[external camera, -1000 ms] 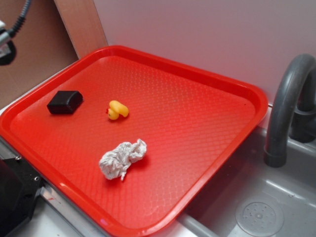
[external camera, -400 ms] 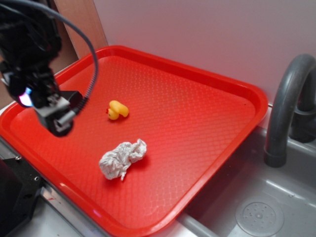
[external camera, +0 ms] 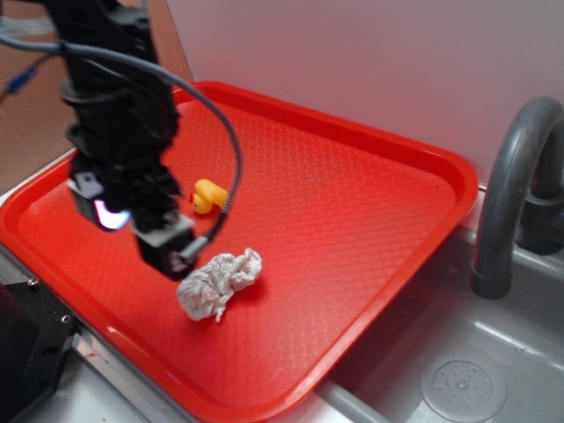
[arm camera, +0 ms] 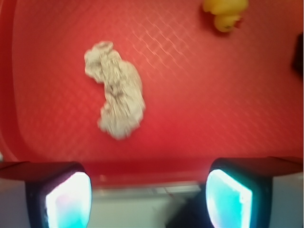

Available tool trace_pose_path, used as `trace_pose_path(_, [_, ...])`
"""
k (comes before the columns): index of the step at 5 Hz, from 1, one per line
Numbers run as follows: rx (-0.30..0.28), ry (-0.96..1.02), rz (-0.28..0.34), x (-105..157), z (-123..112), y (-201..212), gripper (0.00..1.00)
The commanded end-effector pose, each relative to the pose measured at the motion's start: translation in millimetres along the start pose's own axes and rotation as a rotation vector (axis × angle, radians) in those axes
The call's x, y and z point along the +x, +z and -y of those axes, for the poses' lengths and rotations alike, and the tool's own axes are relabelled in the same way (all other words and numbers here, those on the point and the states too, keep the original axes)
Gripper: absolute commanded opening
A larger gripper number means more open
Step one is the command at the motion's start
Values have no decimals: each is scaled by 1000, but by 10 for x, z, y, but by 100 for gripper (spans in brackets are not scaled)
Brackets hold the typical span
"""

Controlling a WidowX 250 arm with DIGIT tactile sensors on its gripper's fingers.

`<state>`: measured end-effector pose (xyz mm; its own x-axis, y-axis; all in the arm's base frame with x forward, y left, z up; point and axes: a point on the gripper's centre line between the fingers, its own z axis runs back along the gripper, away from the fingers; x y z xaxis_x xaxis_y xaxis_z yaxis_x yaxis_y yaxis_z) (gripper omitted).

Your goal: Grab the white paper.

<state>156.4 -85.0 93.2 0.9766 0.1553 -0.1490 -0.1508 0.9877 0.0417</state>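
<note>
One thing matters here: the white paper [arm camera: 116,90] isn't between the fingers yet, it lies ahead of the gripper [arm camera: 147,199] and a bit to the left in the wrist view, on the red tray [external camera: 352,220]. Its long axis runs roughly fore-aft, slightly slanted. Jaws look spread wide, nothing held. I'd say it needs to move forward and drop.

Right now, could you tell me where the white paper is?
In the exterior view, the white paper lies on the red tray toward its near edge, below the yellow duck and beside the pincer.
</note>
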Motion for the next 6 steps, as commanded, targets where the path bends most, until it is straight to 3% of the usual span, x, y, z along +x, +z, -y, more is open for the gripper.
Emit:
trace_pose_path(1, [-53, 22, 9, 319, 50, -325, 100])
trace_pose_path(3, [-59, -90, -5, 487, 150, -728, 95])
trace_pose_path(4, [-19, -104, 13, 388, 195, -668, 0])
trace_pose_path(5, [6, -104, 67, 265, 119, -285, 0])
trace_pose_path(6, [225, 175, 66, 198, -288, 188, 0])
